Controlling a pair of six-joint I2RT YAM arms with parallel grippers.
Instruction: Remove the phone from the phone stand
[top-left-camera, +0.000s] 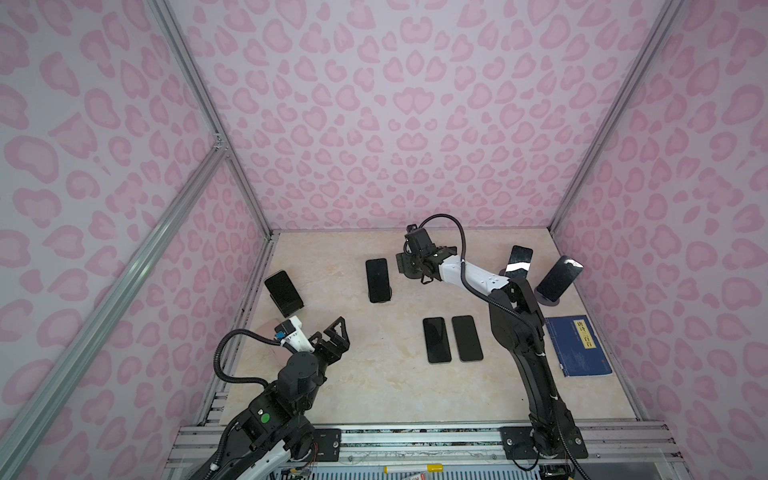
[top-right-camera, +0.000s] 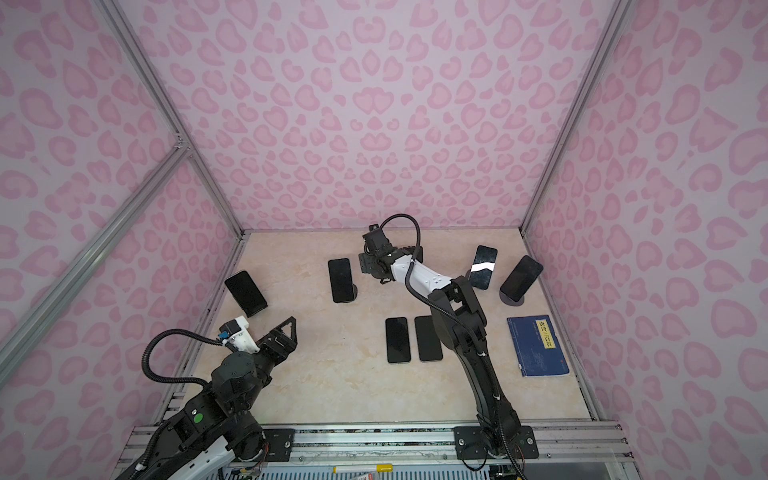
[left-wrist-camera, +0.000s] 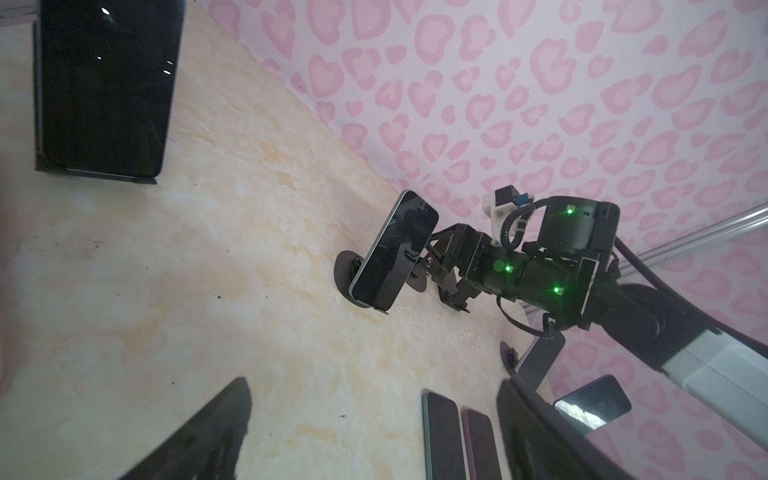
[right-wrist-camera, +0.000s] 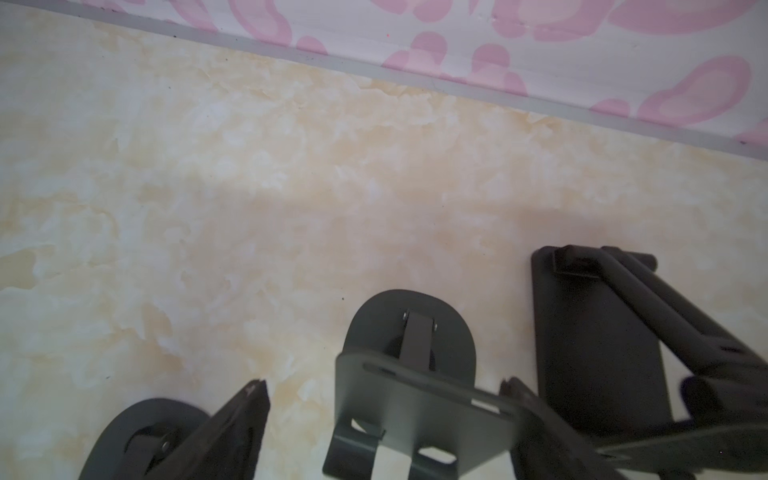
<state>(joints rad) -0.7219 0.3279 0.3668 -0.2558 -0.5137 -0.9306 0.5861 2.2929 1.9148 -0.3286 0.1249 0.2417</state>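
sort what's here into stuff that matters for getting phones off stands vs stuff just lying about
Job: left propped phone, centre propped phone, right propped phone, far-right propped phone, empty stand.
Lying about: blue book, flat phone, second flat phone.

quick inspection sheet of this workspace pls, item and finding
surface: marble-look tabletop, a few dark specks
job's things: propped phones, four on stands; flat phones, two side by side; empty stand
clutter: blue book
end effectors: left end effector open, holding nothing; right end effector open, empty stand between its fingers in the wrist view
cables: black hoses looped off both wrists, clear of phones
surroundings: pink heart-print walls, aluminium frame
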